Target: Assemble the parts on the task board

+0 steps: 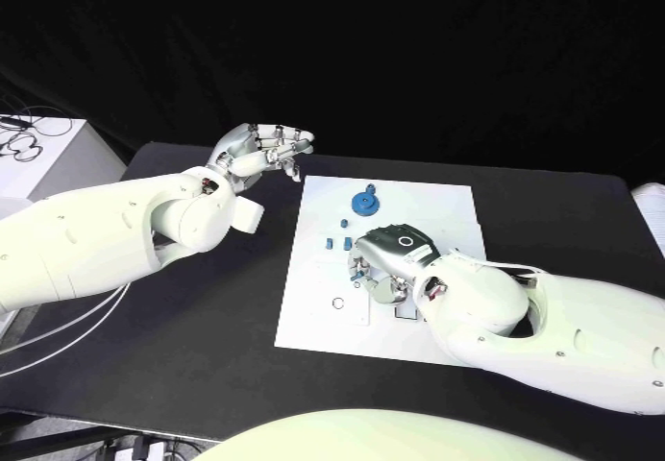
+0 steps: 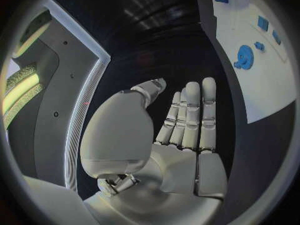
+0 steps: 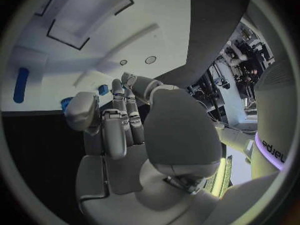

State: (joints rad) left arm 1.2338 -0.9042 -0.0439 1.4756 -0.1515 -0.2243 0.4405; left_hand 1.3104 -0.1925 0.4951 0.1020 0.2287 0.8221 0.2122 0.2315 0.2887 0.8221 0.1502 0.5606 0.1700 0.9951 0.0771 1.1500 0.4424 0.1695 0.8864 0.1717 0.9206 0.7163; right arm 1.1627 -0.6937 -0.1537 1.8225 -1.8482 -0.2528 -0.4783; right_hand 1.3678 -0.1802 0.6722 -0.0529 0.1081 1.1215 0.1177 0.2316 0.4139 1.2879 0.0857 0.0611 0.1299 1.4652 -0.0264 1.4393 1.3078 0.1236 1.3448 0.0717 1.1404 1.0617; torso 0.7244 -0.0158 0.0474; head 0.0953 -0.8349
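The white task board (image 1: 416, 206) lies in the middle of the black table. A blue gear (image 1: 364, 202) stands near its far edge, with small blue parts (image 1: 334, 235) just in front of it. My right hand (image 1: 392, 254) is over the board's middle, fingers curled well above its surface. In the right wrist view, small blue parts (image 3: 103, 89) show at the tips of the thumb and a finger (image 3: 117, 92); whether they are pinched I cannot tell. My left hand (image 1: 263, 149) hovers off the board's far left corner, fingers (image 2: 190, 115) partly curled and holding nothing. The gear (image 2: 244, 56) lies to its right.
Round holes (image 1: 338, 303) and rectangular recesses (image 3: 87, 15) mark the board. A long blue part (image 3: 21, 85) lies on the board off to the side of my right hand. A white box with cables (image 1: 41, 154) stands at the table's far left. Bare black table (image 1: 208, 317) surrounds the board.
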